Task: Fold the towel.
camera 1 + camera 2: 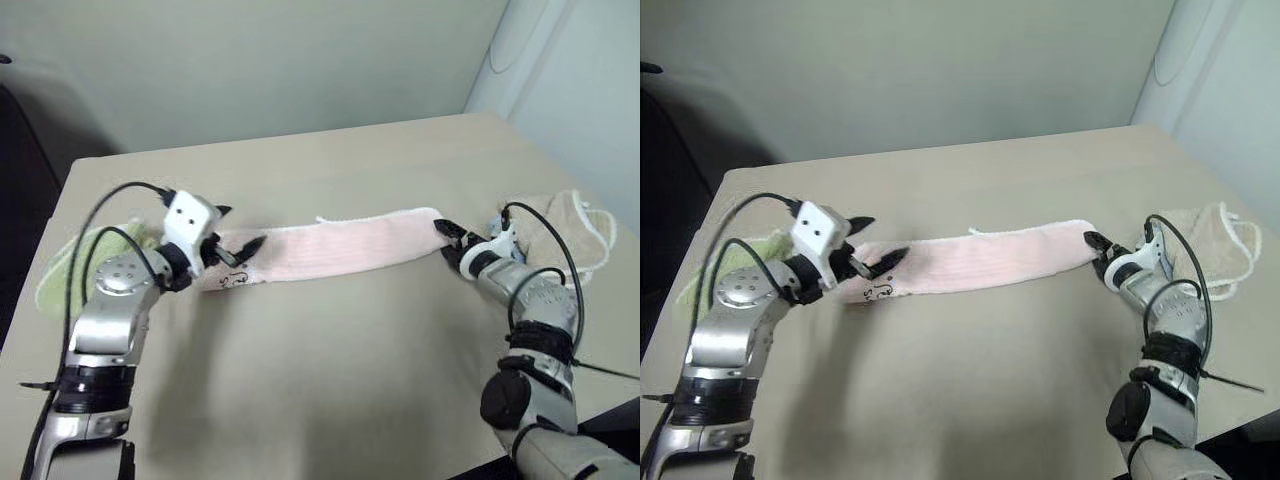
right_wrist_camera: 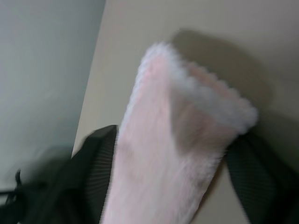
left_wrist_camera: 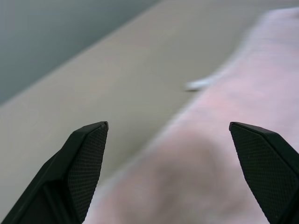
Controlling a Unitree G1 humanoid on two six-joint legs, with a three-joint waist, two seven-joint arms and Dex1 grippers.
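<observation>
i'm looking down at the towel [image 1: 335, 248], a pale pink terry strip lying long and narrow across the middle of the bench [image 1: 330, 380], already doubled lengthwise by the look of it, with white edging along its ends. it reads to me as light, soft and floppy: it will sag and drag if lifted from one point, and the pile should give the pads decent bite, so slipping worries me less than bunching. i judge the best holds to be the two short ends, pinched through both layers near the corners so the layers stay matched. my left tool [image 1: 243, 253] hangs over the towel's left end with its fingers spread wide and nothing between them; in the left wrist view the pink cloth lies under the gap, not gripped. my right tool [image 1: 448, 238] is at the right end, and in the right wrist view the end of the cloth [image 2: 177, 140] sits between the two fingers, which stand partly closed around it; whether they already pinch it firmly i cannot tell. for markings, there is a small dark printed mark [image 1: 878, 292] near the left end, too small for me to read, and a little white tag [image 3: 198, 85] sticking out from the far edge, with no legible writing. a light green towel [image 1: 70, 262] lies just beyond my left arm and a beige towel [image 1: 570, 225] with white trim lies beside my right.
</observation>
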